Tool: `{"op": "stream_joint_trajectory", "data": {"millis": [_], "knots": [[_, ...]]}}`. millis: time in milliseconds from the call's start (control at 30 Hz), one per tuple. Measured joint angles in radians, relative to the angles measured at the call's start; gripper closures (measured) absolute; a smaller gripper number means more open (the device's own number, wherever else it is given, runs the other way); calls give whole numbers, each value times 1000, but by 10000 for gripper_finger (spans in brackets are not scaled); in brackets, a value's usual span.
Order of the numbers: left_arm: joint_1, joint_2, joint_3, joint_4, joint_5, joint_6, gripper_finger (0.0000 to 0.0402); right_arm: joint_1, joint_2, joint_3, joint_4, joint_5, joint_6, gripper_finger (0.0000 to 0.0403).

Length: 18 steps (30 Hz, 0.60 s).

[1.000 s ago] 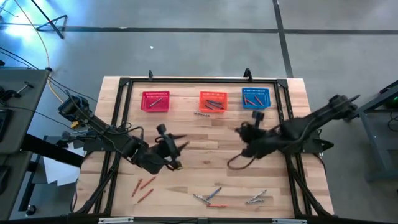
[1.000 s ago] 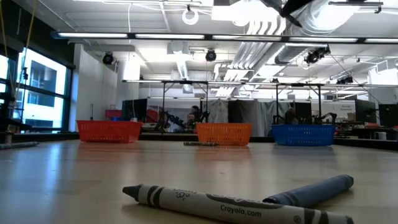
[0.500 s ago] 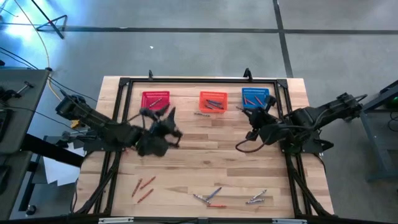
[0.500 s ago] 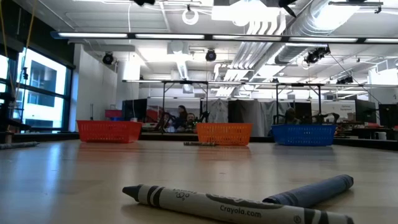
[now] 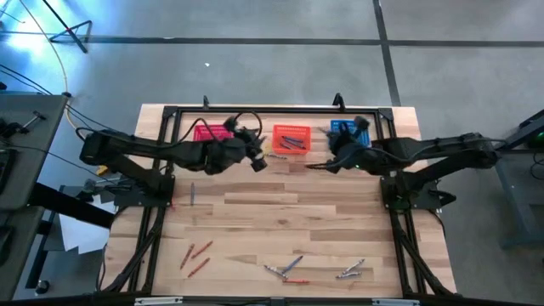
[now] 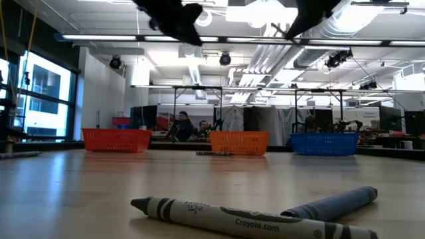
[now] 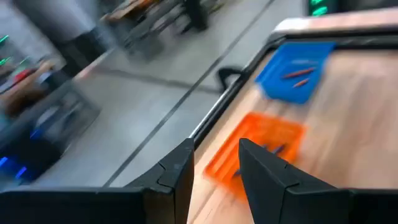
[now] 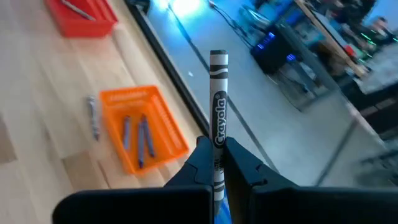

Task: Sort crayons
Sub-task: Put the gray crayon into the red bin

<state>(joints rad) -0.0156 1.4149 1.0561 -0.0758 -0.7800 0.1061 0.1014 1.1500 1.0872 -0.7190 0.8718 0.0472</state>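
I see loose crayons on the worktop, near edge, well short of the orange basket | my right pincer just right of that basket, clenched on a grey crayon | my left pincer just left of it, released, holding nothing

We see an evenly lit table from above, with only soft shadows under the arms and a pale blue glare at the upper left corner of the floor. At table height, long ceiling strip lights shine bright, and the nearest crayons sit a little soft. The left wrist picture is heavily smeared by motion. In the right wrist view the held crayon is sharp while the room behind blurs, with blue glare.
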Motion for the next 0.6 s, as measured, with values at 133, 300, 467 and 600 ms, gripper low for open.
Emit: {"op": "stream_joint_trajectory", "data": {"millis": [133, 300, 467, 600], "knots": [[-5, 23, 0, 174, 138, 138, 286, -26, 0, -81, 215, -92, -143, 402], [-49, 19, 0, 292, 250, 201, 286, -32, -14, -108, 411, -142, -274, 402], [-95, 13, 0, 493, 412, 335, 286, -41, -63, -108, 663, -268, -426, 402], [-132, 13, 0, 654, 494, 456, 286, -69, -111, -107, 792, -484, -448, 402]]}}
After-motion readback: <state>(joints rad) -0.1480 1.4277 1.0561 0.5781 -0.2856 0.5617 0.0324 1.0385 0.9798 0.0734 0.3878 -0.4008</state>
